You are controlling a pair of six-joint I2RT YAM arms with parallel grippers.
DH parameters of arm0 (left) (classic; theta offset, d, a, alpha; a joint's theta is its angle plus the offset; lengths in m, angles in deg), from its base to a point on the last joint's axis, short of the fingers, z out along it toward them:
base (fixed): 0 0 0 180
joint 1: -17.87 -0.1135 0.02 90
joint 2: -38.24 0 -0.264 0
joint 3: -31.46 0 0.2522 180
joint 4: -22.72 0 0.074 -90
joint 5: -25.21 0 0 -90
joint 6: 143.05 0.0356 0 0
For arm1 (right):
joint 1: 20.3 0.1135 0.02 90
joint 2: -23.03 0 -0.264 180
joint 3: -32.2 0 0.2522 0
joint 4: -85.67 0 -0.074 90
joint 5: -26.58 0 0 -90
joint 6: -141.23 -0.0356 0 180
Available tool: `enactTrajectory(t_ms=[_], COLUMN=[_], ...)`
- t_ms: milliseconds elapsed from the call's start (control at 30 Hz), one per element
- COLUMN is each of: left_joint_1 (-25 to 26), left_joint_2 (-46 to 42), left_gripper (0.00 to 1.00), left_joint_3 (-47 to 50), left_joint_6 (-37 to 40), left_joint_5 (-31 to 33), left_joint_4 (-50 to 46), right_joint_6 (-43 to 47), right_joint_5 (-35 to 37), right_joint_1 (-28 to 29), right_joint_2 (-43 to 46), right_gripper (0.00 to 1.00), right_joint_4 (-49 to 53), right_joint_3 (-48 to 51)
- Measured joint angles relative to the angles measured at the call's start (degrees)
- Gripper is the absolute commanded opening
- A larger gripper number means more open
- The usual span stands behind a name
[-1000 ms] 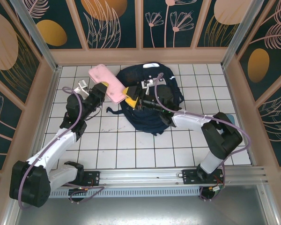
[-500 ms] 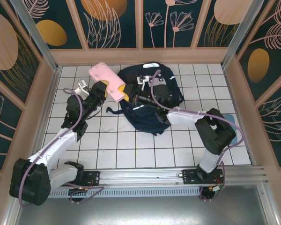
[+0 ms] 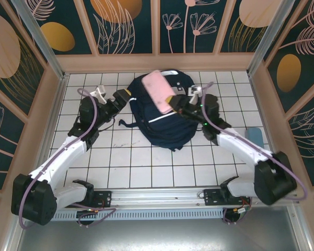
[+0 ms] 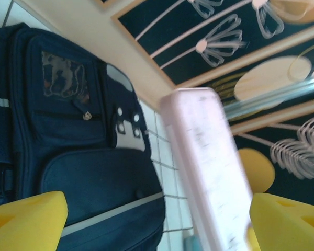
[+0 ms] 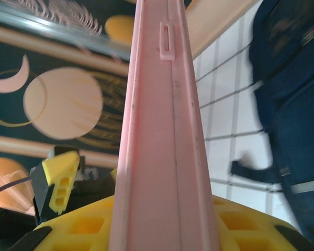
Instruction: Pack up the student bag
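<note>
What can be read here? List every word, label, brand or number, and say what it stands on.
No text can be read.
On the student bag, the dark patch bears a print too blurred to read.
The pink case shows no lettering.

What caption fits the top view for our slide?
A pink case, gripped by the right jaws, over the bag; left jaws open nearby.

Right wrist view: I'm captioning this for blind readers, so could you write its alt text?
A flat pink plastic case, seen edge-on with a small latch, rises up the middle, clamped between the yellow fingers of the right gripper at the bottom. To the right, the navy student bag lies on white tiles.
</note>
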Motion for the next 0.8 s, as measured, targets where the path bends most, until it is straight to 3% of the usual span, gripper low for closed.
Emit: enactTrajectory(t_ms=[300,467,800], left_joint_1=[16.8,25.1,30.4], left_joint_2=[13.9,24.7,46.3], left_gripper=[0.83,0.80,0.79], left_joint_3=[-14.8,-26.2,-45.5], left_joint_6=[17.6,28.2,44.0], left_joint_5=[7.6,10.7,14.6], left_joint_4=[-11.6,-18.2,-36.5], right_joint_6=[14.1,16.2,16.7], right_joint_5=[0.6,-1.3,-6.8], right_joint_1=[-18.5,-28.5,-37.1], right_joint_2=[12.3,18.2,23.0], right_gripper=[0.23,0.24,0.25], right_joint_4=[27.9,34.5,37.4], right_joint_3=[-0.1,2.2,7.4])
